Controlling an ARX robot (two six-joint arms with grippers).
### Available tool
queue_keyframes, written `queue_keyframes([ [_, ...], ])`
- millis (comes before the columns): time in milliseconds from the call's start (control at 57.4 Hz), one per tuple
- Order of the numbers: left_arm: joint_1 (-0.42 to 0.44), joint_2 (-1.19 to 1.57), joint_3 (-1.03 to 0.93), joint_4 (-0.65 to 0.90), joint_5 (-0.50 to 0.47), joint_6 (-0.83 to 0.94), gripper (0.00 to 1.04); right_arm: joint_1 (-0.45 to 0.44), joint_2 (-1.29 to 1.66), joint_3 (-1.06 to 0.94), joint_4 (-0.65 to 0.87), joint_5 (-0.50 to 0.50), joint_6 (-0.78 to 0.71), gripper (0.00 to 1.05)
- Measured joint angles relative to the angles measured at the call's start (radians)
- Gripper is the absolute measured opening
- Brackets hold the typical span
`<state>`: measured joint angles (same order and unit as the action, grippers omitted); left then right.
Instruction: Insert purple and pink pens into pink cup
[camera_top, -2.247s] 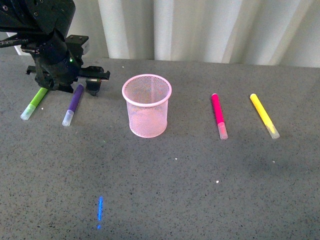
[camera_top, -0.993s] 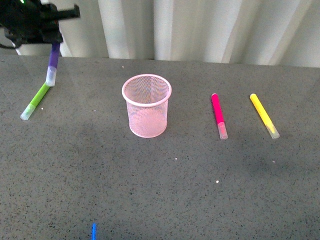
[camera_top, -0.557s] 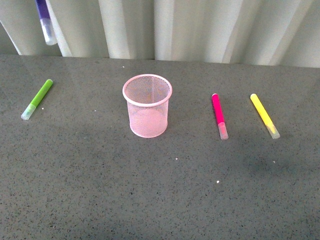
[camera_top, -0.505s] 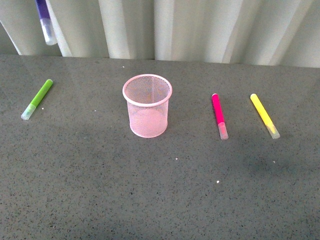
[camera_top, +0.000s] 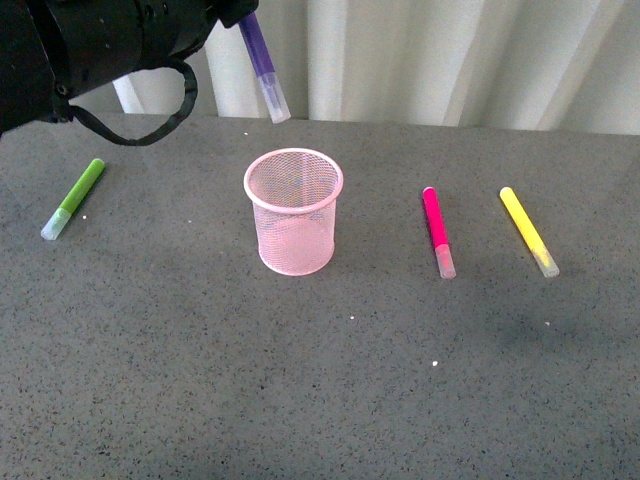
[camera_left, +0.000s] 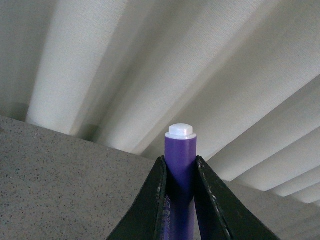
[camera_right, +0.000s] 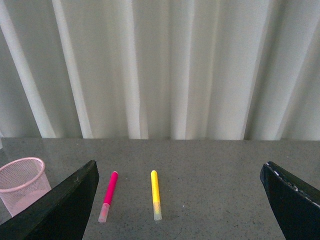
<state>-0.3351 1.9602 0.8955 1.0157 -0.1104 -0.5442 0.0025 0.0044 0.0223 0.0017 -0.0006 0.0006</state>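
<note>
Left claw (camera_left: 180, 162) clamps the purple pen (camera_top: 263, 68), tilted cap-down in the air near the pink cup (camera_top: 293, 215); right claw (camera_right: 179, 167) gapes wide, empty.

Nothing properly readable here, tbh. The only lettering I can spot is a thin line of dark print running along the barrel of the purple pen (camera_left: 180, 187). It's low down where the pen sits pinched between the fingers of the left pincer (camera_left: 180, 161) in the left wrist view. It's too small and blurry to make out a single letter. In the front view the same pen is too far off to show any print at all.
</note>
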Motion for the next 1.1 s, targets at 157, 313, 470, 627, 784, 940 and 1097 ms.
queue_keyframes([
  [157,0.003,0.045,-0.028,0.087,0.016,-0.015,0.13,0.000,0.000,0.000,0.000,0.000,0.000,0.98],
  [313,0.013,0.085,-0.055,0.146,0.043,-0.015,0.13,0.000,0.000,0.000,0.000,0.000,0.000,0.98],
  [470,0.034,0.112,-0.066,0.177,0.045,-0.033,0.13,0.000,0.000,0.000,0.000,0.000,0.000,0.98],
  [627,0.032,0.137,-0.069,0.206,0.039,-0.037,0.13,0.000,0.000,0.000,0.000,0.000,0.000,0.98],
  [784,0.014,0.173,-0.064,0.222,0.029,-0.043,0.13,0.000,0.000,0.000,0.000,0.000,0.000,0.98],
  [940,-0.003,0.200,-0.045,0.233,0.027,-0.040,0.13,0.000,0.000,0.000,0.000,0.000,0.000,0.98],
  [1097,-0.001,0.210,-0.037,0.242,0.032,-0.039,0.14,0.000,0.000,0.000,0.000,0.000,0.000,0.98],
])
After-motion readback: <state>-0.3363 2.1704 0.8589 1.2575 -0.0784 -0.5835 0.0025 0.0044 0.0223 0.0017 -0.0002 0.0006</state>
